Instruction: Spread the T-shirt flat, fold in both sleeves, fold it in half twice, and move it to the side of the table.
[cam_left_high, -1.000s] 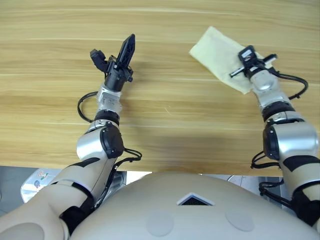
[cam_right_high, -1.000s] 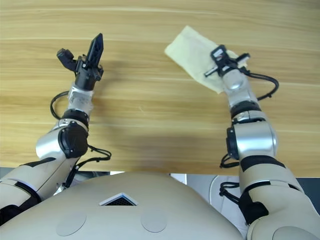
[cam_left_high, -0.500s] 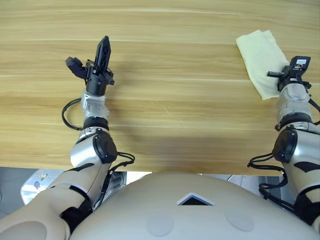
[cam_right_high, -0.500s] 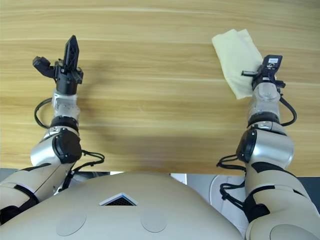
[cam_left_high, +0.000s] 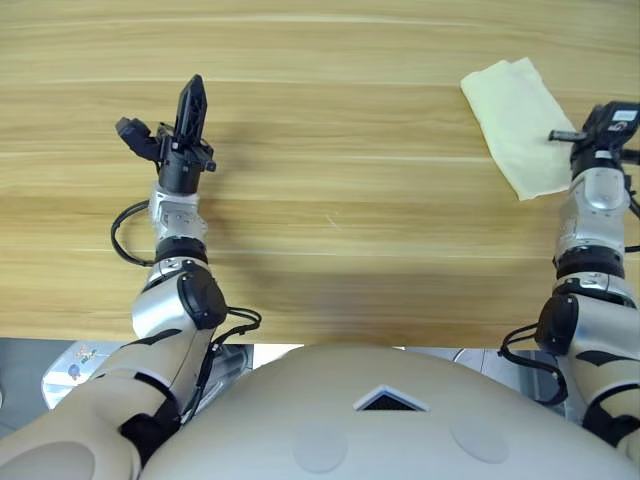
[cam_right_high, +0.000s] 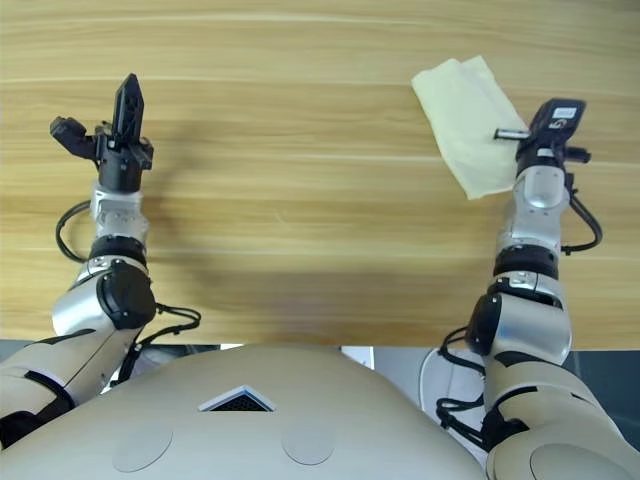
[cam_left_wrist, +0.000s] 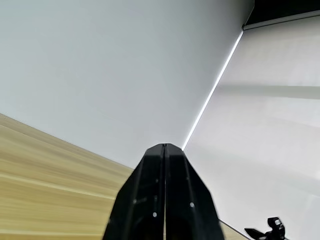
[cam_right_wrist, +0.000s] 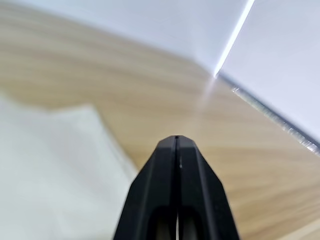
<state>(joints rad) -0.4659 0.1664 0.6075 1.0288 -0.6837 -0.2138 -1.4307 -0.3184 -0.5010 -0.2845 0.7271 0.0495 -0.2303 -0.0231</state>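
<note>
My right gripper (cam_right_wrist: 176, 150) is pressed together on nothing, the folded T-shirt (cam_left_high: 518, 120) lying flat on the table (cam_left_high: 350, 200) just beside it, toward my left gripper (cam_left_high: 190, 100), likewise closed and well apart from it.

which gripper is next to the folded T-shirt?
The right gripper, shut, beside the folded cream T-shirt on the right of the table. The left gripper, also shut, is far across over bare wood.
</note>
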